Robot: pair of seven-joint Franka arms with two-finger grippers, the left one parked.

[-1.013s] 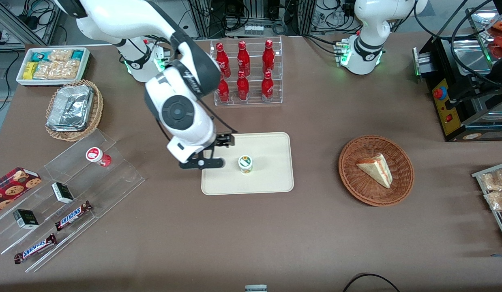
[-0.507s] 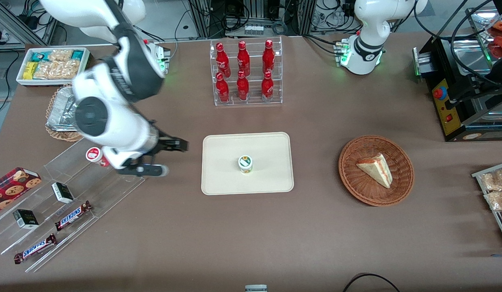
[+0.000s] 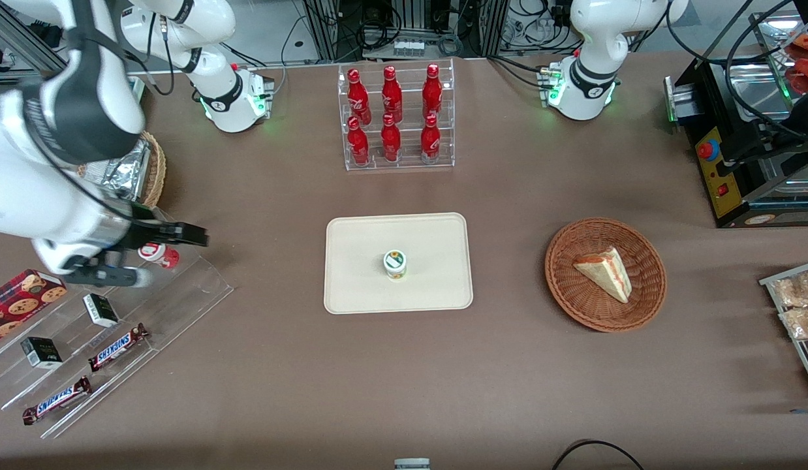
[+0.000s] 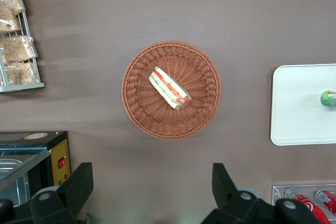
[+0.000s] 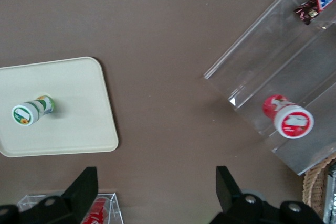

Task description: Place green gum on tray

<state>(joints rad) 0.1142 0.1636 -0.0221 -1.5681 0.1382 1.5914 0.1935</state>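
Observation:
The green gum (image 3: 395, 263) stands upright on the cream tray (image 3: 365, 287), near the tray's middle. It also shows in the right wrist view (image 5: 31, 110) on the tray (image 5: 79, 119), and at the edge of the left wrist view (image 4: 329, 98) on the tray (image 4: 296, 103). My right gripper (image 3: 166, 256) is open and empty, high above the clear acrylic shelf stand, well away from the tray toward the working arm's end of the table. In the right wrist view the gripper (image 5: 156, 188) has its jaws wide apart with nothing between them.
A red-lidded canister (image 3: 157, 252) lies on the clear acrylic stand (image 3: 202, 284), which also holds Snickers bars (image 3: 117, 347) and small dark boxes. A rack of red bottles (image 3: 394, 117) stands farther from the front camera than the tray. A wicker basket (image 3: 645, 307) holds a sandwich. A foil-lined basket (image 3: 157, 171) is partly hidden by my arm.
My right arm has swung away from the tray toward the working arm's end of the table, ending over the acrylic stand. The green gum stays on the tray, unmoved.

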